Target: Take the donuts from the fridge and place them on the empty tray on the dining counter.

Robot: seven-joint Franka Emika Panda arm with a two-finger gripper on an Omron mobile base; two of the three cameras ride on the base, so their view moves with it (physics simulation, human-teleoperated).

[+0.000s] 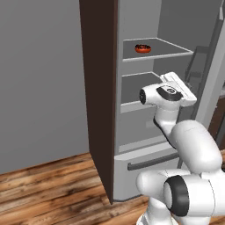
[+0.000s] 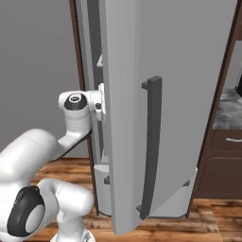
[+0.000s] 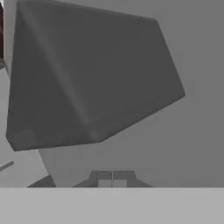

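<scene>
The fridge stands open; the claw, fingers together and empty, sits below the donut, not yet grasped.

The fridge, tall and light grey, is standing with its door partly open. One reddish-orange donut with dark icing is lying flat on the upper grey shelf, towards its left.
</scene>
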